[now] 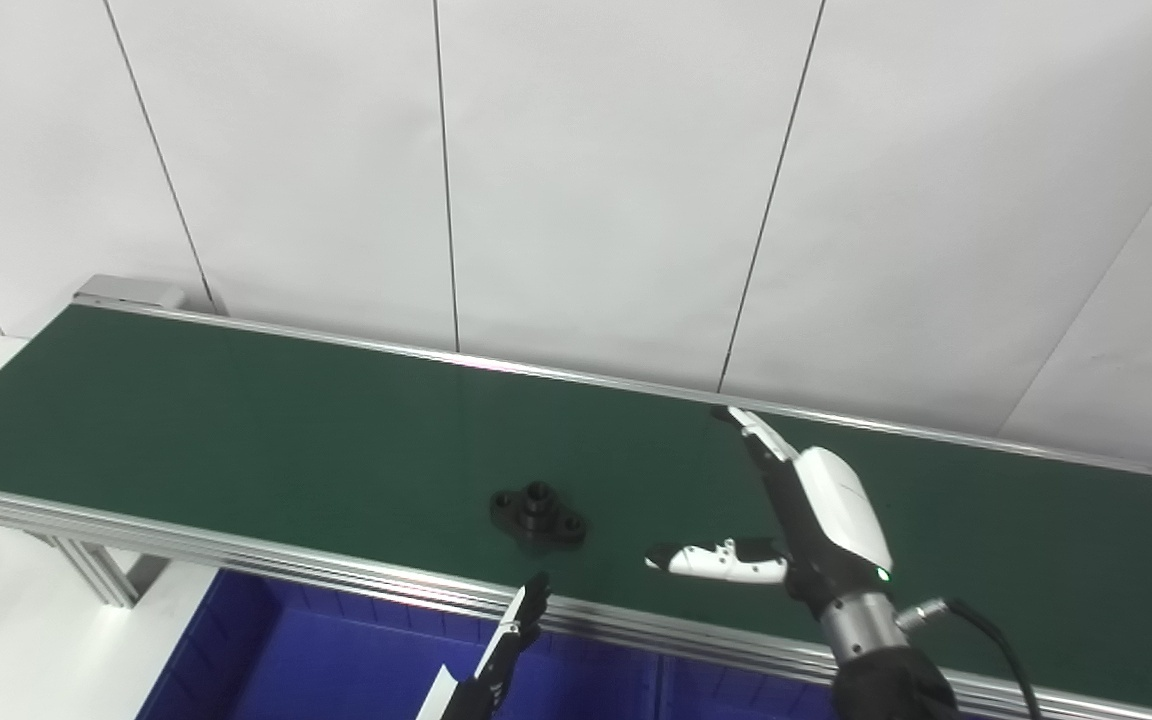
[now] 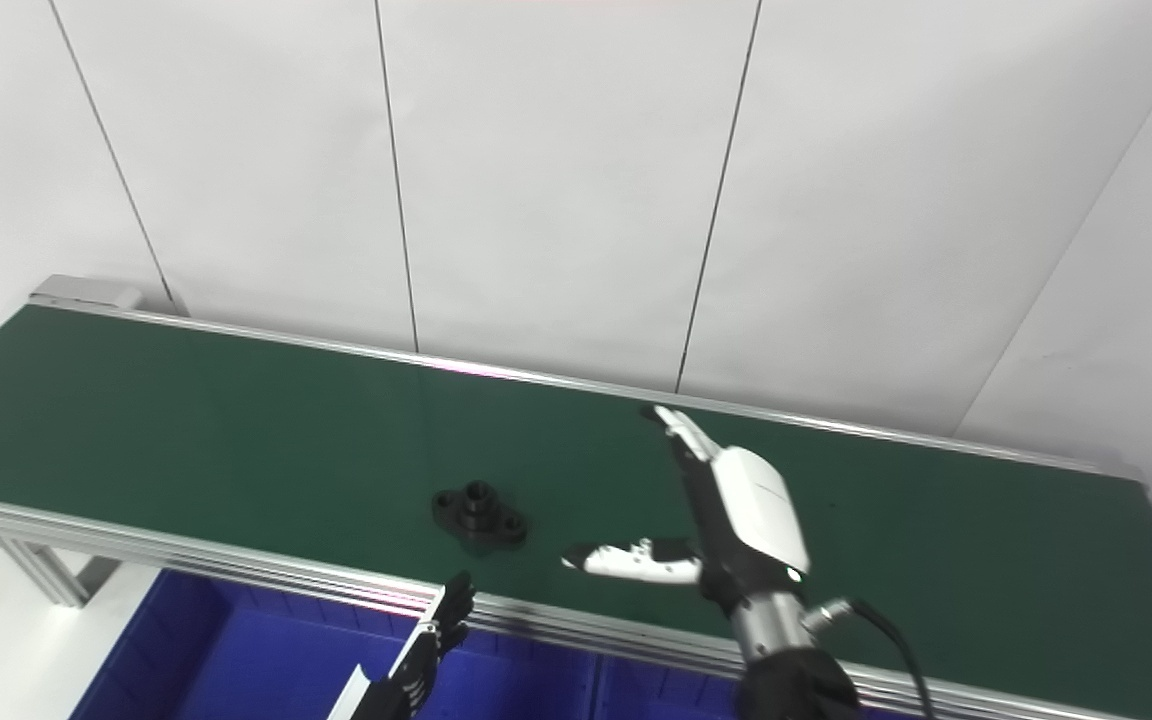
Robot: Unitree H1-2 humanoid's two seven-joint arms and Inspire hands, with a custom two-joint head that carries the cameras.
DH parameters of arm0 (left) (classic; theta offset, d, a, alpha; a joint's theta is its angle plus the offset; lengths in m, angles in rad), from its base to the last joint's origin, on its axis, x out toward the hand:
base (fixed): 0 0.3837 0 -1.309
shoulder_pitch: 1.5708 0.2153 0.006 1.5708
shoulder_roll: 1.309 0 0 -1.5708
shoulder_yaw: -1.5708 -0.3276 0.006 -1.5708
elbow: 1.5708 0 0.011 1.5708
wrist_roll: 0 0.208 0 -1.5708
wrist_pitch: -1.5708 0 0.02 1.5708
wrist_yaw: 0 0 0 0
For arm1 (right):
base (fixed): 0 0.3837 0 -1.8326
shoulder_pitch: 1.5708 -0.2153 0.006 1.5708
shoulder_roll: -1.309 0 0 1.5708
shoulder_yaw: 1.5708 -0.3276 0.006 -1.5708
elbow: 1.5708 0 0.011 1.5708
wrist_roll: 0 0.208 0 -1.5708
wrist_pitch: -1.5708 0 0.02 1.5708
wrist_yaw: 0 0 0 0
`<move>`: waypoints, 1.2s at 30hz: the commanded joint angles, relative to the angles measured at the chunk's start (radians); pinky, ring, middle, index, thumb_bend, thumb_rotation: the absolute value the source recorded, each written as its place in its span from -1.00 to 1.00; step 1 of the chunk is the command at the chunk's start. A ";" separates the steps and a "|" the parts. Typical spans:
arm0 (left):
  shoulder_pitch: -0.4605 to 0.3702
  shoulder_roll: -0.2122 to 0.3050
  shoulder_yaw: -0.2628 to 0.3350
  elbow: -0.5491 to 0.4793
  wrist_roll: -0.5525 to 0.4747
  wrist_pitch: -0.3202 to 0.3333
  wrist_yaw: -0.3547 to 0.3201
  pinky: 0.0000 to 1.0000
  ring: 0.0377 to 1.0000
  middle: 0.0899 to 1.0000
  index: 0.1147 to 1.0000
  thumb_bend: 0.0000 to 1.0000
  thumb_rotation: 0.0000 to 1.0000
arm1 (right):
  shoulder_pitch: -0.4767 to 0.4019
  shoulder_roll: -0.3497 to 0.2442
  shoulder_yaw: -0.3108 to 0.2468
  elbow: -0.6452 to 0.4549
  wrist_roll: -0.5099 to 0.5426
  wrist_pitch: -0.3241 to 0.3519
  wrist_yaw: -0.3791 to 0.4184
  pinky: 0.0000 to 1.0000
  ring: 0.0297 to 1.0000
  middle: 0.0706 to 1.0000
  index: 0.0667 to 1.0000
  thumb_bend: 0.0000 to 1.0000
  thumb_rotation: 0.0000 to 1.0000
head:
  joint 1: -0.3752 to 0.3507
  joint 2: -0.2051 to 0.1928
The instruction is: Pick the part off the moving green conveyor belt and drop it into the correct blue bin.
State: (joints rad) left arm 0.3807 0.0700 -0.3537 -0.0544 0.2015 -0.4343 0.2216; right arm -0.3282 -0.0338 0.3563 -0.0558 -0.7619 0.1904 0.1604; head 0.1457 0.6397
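In the left eye view, the black part [image 1: 537, 515] is seen lying on the green conveyor belt [image 1: 236, 420], near its front rail. The right hand [image 1: 796, 520] is held over the belt, right of the part and apart from it, fingers [image 1: 706, 560] spread wide and empty.

In the right eye view, the left hand [image 2: 426, 645] is seen below the part, over the blue bin [image 2: 256, 660]; its fingers look extended, holding nothing.

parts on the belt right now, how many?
1. A black part lies on the green belt near its front rail, left of the open right robot hand and just beyond the left robot hand. The belt's far ends run out of frame, so more could be there.
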 commanded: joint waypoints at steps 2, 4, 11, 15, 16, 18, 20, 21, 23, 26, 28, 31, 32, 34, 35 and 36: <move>0.001 -0.004 0.004 -0.034 -0.006 -0.035 0.000 0.91 0.99 1.00 1.00 1.00 0.98 | -0.071 0.029 0.021 0.049 -0.058 0.015 -0.057 0.55 0.69 0.75 0.74 1.00 -0.04 | 0.000 0.000; 0.002 -0.004 0.005 -0.039 -0.002 -0.035 0.001 0.90 0.99 1.00 1.00 1.00 0.97 | -0.091 0.041 0.033 0.085 -0.084 0.021 -0.069 0.50 0.66 0.72 0.72 1.00 -0.07 | -0.004 0.005; 0.009 -0.003 0.004 -0.053 0.007 -0.035 0.004 0.86 0.98 1.00 1.00 1.00 0.97 | -0.140 0.058 0.091 0.195 -0.183 0.030 -0.116 0.38 0.56 0.64 0.68 0.98 -0.09 | 0.000 0.018; 0.016 -0.006 0.007 -0.068 0.013 -0.035 -0.002 0.84 0.98 1.00 1.00 1.00 0.98 | -0.155 0.070 0.115 0.249 -0.217 0.044 -0.136 0.30 0.52 0.62 0.64 1.00 -0.10 | 0.001 0.025; 0.018 -0.007 0.008 -0.071 0.012 -0.034 -0.005 0.84 0.98 1.00 1.00 1.00 0.98 | -0.158 0.074 0.119 0.265 -0.222 0.045 -0.144 0.27 0.50 0.61 0.62 1.00 -0.13 | 0.001 0.025; 0.022 -0.010 0.011 -0.077 0.012 -0.035 -0.011 0.86 0.98 1.00 1.00 1.00 0.97 | -0.166 0.079 0.130 0.302 -0.235 0.045 -0.164 0.24 0.48 0.59 0.59 1.00 -0.14 | 0.001 0.031; 0.025 -0.011 0.013 -0.081 0.009 -0.035 -0.018 0.86 0.99 1.00 1.00 1.00 0.98 | -0.174 0.084 0.140 0.348 -0.245 0.048 -0.188 0.23 0.47 0.57 0.57 1.00 -0.14 | -0.001 0.033; 0.026 -0.011 0.013 -0.084 0.007 -0.035 -0.021 0.87 0.99 1.00 1.00 1.00 0.97 | -0.178 0.087 0.144 0.370 -0.248 0.051 -0.199 0.21 0.44 0.55 0.55 1.00 -0.14 | -0.001 0.035; 0.028 -0.016 0.017 -0.090 0.014 -0.035 -0.023 0.87 0.99 1.00 1.00 1.00 0.97 | -0.188 0.097 0.151 0.426 -0.251 0.063 -0.216 0.16 0.39 0.51 0.53 1.00 -0.13 | 0.001 0.039; 0.034 -0.025 0.022 -0.098 0.026 -0.035 -0.026 0.86 0.98 1.00 1.00 1.00 0.98 | -0.198 0.107 0.161 0.484 -0.252 0.076 -0.237 0.12 0.32 0.48 0.50 1.00 -0.12 | 0.005 0.046; 0.038 -0.029 0.026 -0.104 0.034 -0.034 -0.029 0.85 0.97 1.00 1.00 1.00 0.99 | -0.201 0.110 0.166 0.511 -0.251 0.082 -0.248 0.10 0.30 0.47 0.49 1.00 -0.13 | 0.008 0.048; 0.043 -0.035 0.033 -0.110 0.043 -0.034 -0.035 0.84 0.97 1.00 1.00 1.00 1.00 | -0.201 0.108 0.167 0.541 -0.240 0.083 -0.257 0.08 0.28 0.46 0.46 1.00 -0.15 | 0.012 0.051; 0.044 -0.037 0.035 -0.113 0.045 -0.034 -0.036 0.84 0.97 1.00 1.00 1.00 1.00 | -0.201 0.107 0.167 0.551 -0.235 0.081 -0.260 0.07 0.28 0.45 0.45 1.00 -0.16 | 0.013 0.052; 0.048 -0.042 0.039 -0.117 0.048 -0.033 -0.039 0.84 0.97 1.00 1.00 1.00 1.00 | -0.199 0.105 0.167 0.569 -0.230 0.083 -0.266 0.02 0.23 0.41 0.44 0.97 -0.17 | 0.016 0.052; 0.051 -0.044 0.040 -0.119 0.048 -0.033 -0.041 0.84 0.97 1.00 1.00 1.00 1.00 | -0.198 0.105 0.168 0.575 -0.228 0.085 -0.267 -0.02 0.20 0.40 0.44 0.96 -0.17 | 0.018 0.052; 0.052 -0.046 0.041 -0.121 0.049 -0.033 -0.043 0.84 0.97 1.00 1.00 1.00 1.00 | -0.197 0.105 0.168 0.581 -0.224 0.087 -0.268 -0.03 0.19 0.40 0.44 0.96 -0.17 | 0.018 0.052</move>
State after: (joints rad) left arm 0.4281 0.0358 -0.3150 -0.1331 0.2308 -0.4343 0.1863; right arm -0.4850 0.0554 0.5216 0.5298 -0.9915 0.2609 -0.0851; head 0.1626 0.6903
